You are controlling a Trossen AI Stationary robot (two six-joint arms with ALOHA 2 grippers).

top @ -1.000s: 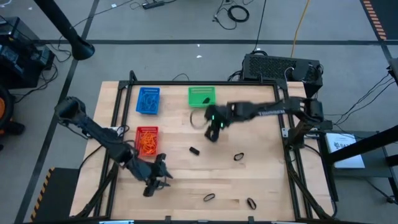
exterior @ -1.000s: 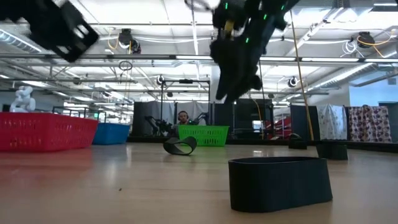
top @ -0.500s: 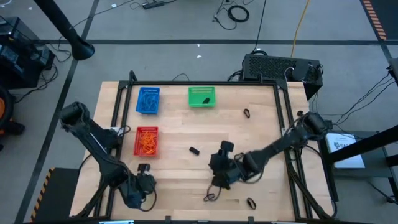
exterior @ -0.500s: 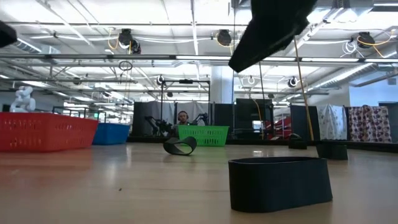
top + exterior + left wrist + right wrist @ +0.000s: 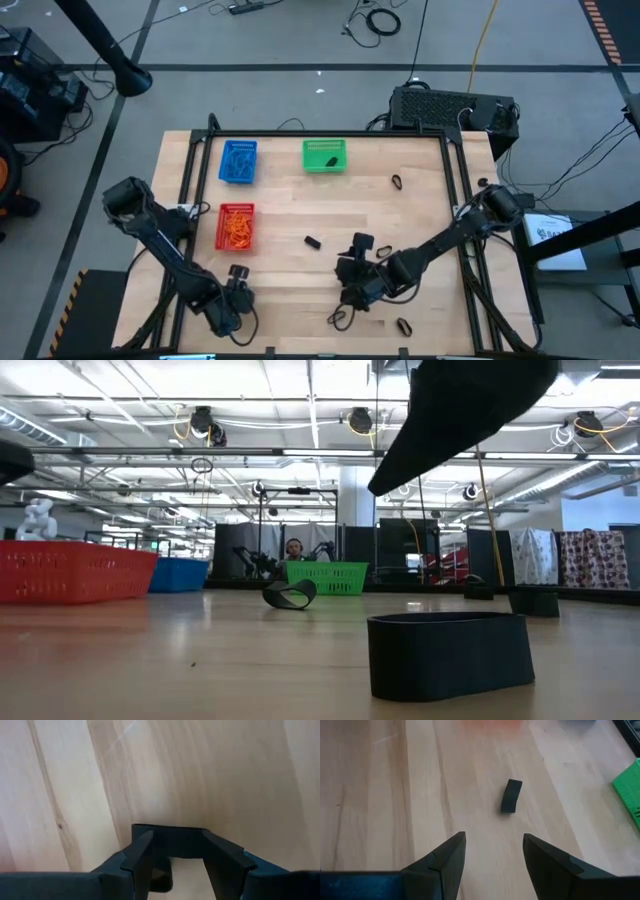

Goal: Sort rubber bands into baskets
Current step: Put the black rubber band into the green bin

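Note:
My left gripper (image 5: pixel 177 837) points steeply down near the table's near left corner (image 5: pixel 232 288). It is open, with one fingertip over each end of a black rubber band (image 5: pixel 170 831) on the wood. My right gripper (image 5: pixel 494 845) is open and holds nothing, hovering near the middle of the table's near half (image 5: pixel 352 290). A black band (image 5: pixel 511 796) lies ahead of it on the wood (image 5: pixel 312 241). The blue basket (image 5: pixel 221 162) stands at the far left, the green basket at the middle of the far edge and the red basket in front of the blue one, the red one with orange bands in it. My left gripper comes at the black band (image 5: pixel 200 832) from above, with a fingertip (image 5: pixel 145 842) at each of its two ends. I cannot tell whether the fingers touch it.
More black bands lie loose: one by the near edge (image 5: pixel 337 318), wide and upright in the low view (image 5: pixel 450 655), one to its right (image 5: pixel 403 326) and one at the far right (image 5: pixel 397 182). A black box (image 5: pixel 450 108) stands behind the table.
My right gripper has swung from beside the green basket toward the table's near edge and stayed open. My left gripper has gone toward the near left corner and sunk, tipping to point steeply down.

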